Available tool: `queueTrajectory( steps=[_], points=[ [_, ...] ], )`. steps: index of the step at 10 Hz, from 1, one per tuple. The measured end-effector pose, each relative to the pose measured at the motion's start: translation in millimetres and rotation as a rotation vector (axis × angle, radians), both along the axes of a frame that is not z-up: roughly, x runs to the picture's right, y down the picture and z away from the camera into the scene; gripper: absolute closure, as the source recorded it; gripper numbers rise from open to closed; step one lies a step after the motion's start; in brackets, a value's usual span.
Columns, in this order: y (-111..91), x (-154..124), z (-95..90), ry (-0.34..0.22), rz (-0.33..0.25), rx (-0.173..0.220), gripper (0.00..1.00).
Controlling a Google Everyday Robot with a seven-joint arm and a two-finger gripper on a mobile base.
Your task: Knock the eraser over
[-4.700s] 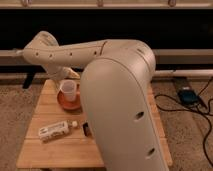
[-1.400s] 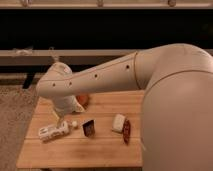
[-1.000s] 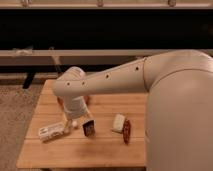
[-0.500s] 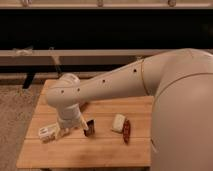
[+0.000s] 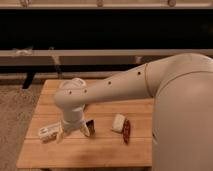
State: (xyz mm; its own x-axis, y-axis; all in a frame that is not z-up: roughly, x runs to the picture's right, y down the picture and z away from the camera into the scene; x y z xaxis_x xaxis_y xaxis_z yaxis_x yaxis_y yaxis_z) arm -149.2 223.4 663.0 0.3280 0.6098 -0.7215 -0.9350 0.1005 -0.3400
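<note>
Where the pale arm [image 5: 125, 87] bends down over the wooden table [image 5: 140, 150], the gripper [image 5: 75, 129] is seen low above the boards, just beside the eraser [image 5: 90, 128]. The gripper is parted. The eraser is shown as a small near-black block with a paler face, placed toward the table's front, between the white bottle [image 5: 49, 132] and a white lump [image 5: 118, 122].
</note>
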Motion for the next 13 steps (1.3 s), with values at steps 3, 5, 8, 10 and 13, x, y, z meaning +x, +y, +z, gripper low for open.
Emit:
queueTrajectory(
  steps=[3,5,8,10,13],
  points=[
    [4.6,1.4,16.6,0.005,0.006,-0.032,0.2],
    [-0.3,-5.8,26.5,-0.017,-0.016,-0.024,0.2],
    [-26.4,-15.3,43.5,-0.052,-0.049,0.048,0.2],
    [-45.4,-14.8,51.5,-0.067,-0.064,0.095,0.2],
    [-71.2,-5.5,58.4,-0.091,-0.086,0.162,0.2]
  ],
)
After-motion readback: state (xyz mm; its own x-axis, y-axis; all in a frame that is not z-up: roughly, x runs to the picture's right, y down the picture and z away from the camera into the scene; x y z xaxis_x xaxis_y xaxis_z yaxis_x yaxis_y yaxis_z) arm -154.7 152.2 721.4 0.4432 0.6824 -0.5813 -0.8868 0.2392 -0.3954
